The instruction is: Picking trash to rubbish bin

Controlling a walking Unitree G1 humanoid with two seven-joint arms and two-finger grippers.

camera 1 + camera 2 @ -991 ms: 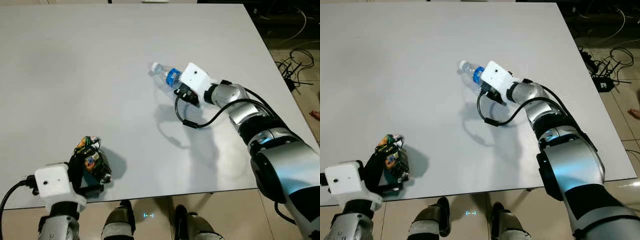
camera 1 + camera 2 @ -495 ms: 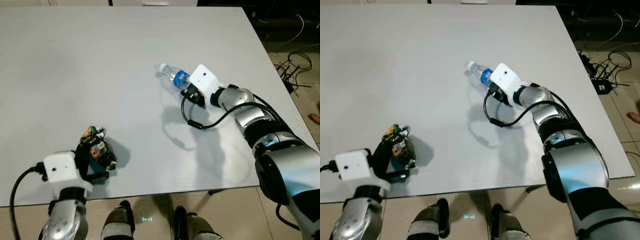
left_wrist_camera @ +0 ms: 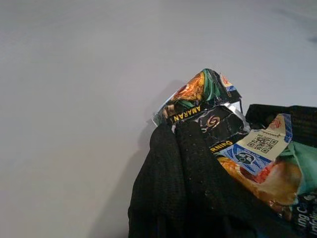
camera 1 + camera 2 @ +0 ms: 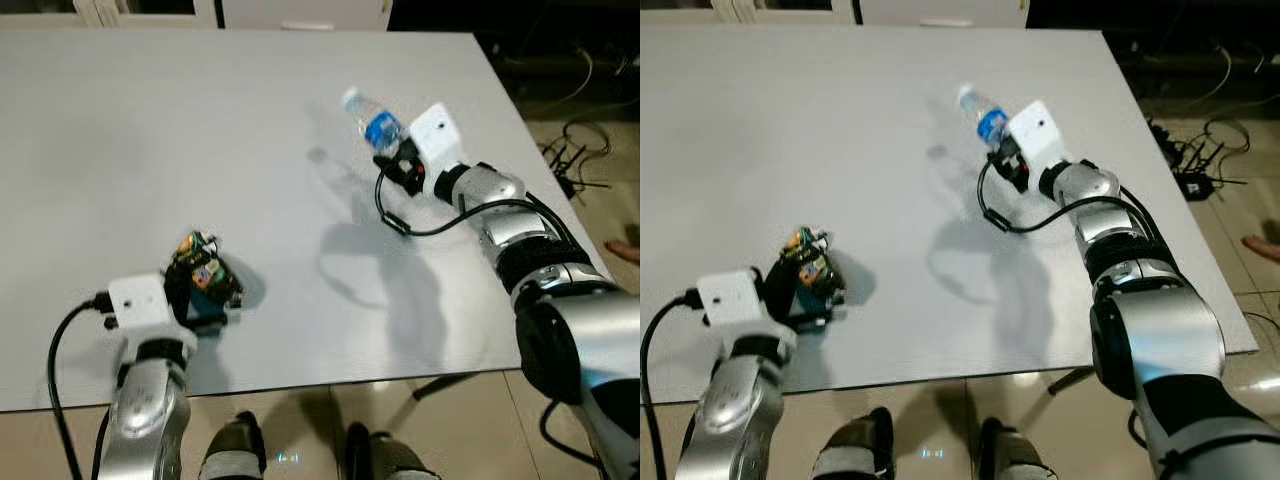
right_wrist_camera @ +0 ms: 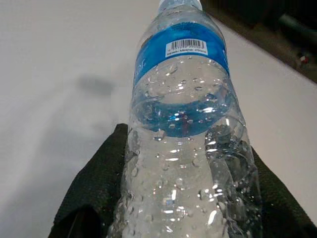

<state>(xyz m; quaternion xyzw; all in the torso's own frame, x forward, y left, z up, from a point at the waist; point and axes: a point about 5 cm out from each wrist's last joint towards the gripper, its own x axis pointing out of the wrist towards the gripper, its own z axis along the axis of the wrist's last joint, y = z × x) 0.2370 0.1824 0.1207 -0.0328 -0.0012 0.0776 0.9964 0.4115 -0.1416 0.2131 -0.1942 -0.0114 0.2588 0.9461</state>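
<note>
A clear plastic water bottle point(image 4: 372, 122) with a blue label is lifted off the white table point(image 4: 150, 130), and my right gripper point(image 4: 398, 160) is shut on its lower body. In the right wrist view the bottle point(image 5: 185, 129) sits between the black fingers point(image 5: 94, 193), neck pointing away. Near the table's front left edge my left gripper point(image 4: 205, 290) is shut on a crumpled, colourful snack wrapper point(image 4: 205, 272). The left wrist view has the wrapper point(image 3: 233, 134) bunched against a black finger point(image 3: 183, 183).
The table's right edge point(image 4: 540, 190) drops to a tiled floor with black cables point(image 4: 575, 150). White furniture point(image 4: 300, 12) stands beyond the far edge. My feet point(image 4: 235, 460) are at the table's front edge.
My right gripper has raised the bottle off the table and carried it toward the far right. The left gripper has moved the wrapper slightly across the table. The camera has shifted too.
</note>
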